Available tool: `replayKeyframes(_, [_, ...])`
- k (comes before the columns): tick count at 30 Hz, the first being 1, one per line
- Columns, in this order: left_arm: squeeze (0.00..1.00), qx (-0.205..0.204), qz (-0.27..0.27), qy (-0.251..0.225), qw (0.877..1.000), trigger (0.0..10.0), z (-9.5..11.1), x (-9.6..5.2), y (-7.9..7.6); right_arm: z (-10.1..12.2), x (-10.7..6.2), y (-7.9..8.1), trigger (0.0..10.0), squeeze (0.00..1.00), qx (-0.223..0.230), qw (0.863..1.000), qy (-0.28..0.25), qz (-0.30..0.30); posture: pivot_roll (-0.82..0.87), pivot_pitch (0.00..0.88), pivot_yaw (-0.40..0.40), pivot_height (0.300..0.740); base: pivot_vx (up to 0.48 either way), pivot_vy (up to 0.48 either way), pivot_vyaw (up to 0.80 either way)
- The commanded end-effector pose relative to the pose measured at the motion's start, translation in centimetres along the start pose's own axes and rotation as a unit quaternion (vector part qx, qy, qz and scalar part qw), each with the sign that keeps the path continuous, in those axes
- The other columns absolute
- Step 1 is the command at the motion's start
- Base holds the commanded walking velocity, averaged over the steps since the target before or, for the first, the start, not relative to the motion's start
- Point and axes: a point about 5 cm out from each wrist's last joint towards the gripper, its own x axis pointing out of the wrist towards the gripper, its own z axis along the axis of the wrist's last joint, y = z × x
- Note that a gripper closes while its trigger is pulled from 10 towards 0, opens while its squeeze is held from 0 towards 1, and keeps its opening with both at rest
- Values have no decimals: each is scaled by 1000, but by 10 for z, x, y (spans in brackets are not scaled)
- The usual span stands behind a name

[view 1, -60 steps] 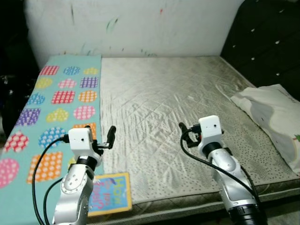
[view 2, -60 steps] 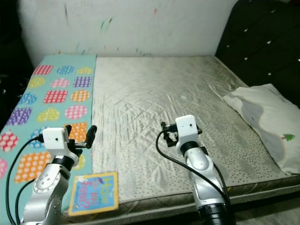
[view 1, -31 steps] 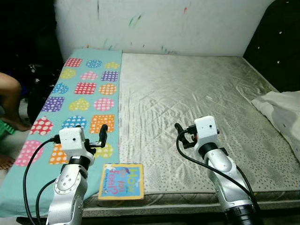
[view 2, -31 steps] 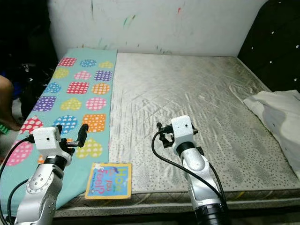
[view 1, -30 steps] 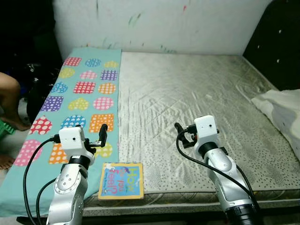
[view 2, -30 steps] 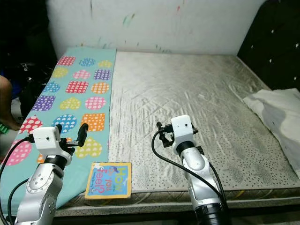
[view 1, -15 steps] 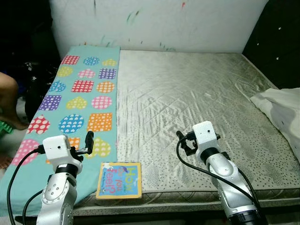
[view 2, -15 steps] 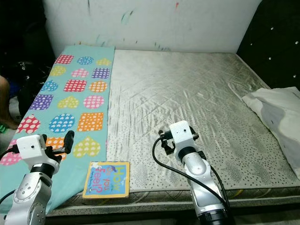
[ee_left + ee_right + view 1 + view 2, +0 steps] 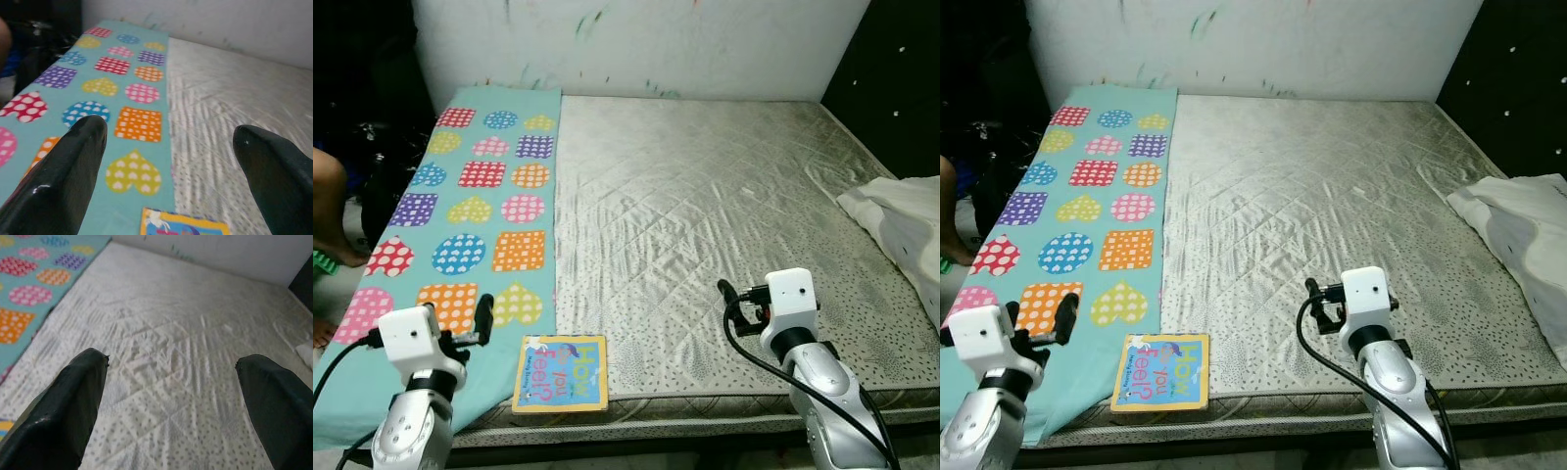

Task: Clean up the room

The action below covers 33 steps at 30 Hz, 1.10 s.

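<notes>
A colourful children's book [image 9: 560, 373] lies flat at the mattress's [image 9: 705, 215] front edge, right beside a teal blanket [image 9: 480, 196] printed with dotted hearts and shapes. My left gripper [image 9: 484, 315] hovers high over the blanket's front part, just left of the book, open and holding nothing. In the left wrist view the two fingers [image 9: 63, 171] stand wide apart, and the book's corner [image 9: 186, 227] shows beyond them. My right gripper [image 9: 729, 299] is open and holding nothing over the bare mattress, right of the book. Its fingers [image 9: 73, 401] are spread over the quilted cover.
A white pillow [image 9: 901, 220] lies at the bed's right edge against a dark tufted headboard [image 9: 891, 78]. A scribbled white wall [image 9: 636, 44] runs behind the bed. A person's leg [image 9: 328, 211] and dark clutter [image 9: 382, 147] are on the left, off the bed.
Both arms have dropped lower in the picture, and the right one has shifted to the right. The view itself has swung slightly. The book stays where it lay.
</notes>
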Motion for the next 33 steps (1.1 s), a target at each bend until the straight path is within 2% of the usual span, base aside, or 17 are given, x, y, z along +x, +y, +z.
replayKeyframes(1, [0, 12, -7, -7, 1000, 10000, 6, -6, 2, 3, -4, -7, 10000, 0, 2, 1000, -8, -16, -84, 69, -50, 740, 0, 0, 0])
replayKeyframes(4, [0, 10, -1, 1, 1000, 10000, 3, -18, 5, 3, -7, -6, 10000, 0, 8, 1000, -9, -16, -74, 68, -41, 740, 0, 0, 0])
replayKeyframes(10, [0, 12, -17, 14, 1000, 10000, -4, -27, -2, 5, -6, -3, 10000, 0, 21, 1000, -16, -12, -78, 65, -42, 740, 0, 0, 0])
replayKeyframes(33, [0, 17, -18, 17, 1000, 10000, -5, -14, -8, 14, 2, 8, 10000, 0, 36, 999, -31, 26, -85, 72, -61, 740, 0, 0, 0])
